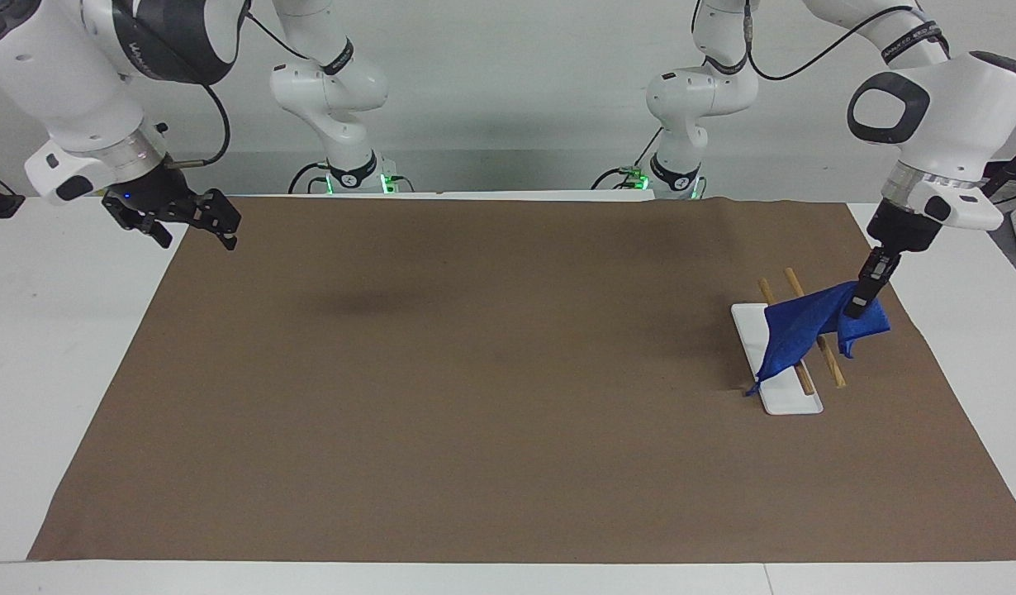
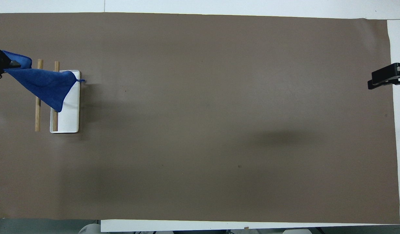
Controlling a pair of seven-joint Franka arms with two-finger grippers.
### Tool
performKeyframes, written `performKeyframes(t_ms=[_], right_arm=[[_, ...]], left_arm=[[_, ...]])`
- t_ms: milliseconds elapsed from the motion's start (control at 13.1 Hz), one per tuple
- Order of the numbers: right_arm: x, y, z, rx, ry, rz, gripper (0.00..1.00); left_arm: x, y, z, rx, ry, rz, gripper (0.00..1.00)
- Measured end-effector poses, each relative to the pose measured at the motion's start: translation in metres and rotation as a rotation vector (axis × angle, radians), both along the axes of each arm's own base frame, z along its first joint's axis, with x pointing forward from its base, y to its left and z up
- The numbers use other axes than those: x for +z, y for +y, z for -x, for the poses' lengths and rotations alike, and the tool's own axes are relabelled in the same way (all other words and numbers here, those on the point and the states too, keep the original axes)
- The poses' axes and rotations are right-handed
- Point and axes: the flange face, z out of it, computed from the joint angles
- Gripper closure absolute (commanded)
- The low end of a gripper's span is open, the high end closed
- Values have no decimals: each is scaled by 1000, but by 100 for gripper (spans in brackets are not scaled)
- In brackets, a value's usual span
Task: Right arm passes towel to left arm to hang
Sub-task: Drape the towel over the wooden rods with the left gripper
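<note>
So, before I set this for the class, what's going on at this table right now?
The left arm's tool is shut on a corner of a blue towel and holds it over a small rack with two wooden rails, at the left arm's end of the table. The towel drapes across both rails, its lower tip hanging down by the rack's white base. The right arm's tool is open, holds nothing and waits in the air over the brown mat's edge at its own end.
</note>
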Motion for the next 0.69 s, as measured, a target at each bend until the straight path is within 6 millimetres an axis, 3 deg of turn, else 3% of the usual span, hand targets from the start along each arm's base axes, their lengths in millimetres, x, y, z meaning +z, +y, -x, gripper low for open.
performKeyframes(t_ms=[305, 685], right_arm=[[1, 1, 0, 2, -2, 0, 0], [1, 1, 0, 2, -2, 0, 0]], left_arm=[[2, 16, -2, 8, -35, -15, 100], [-3, 19, -9, 13, -54, -22, 100]])
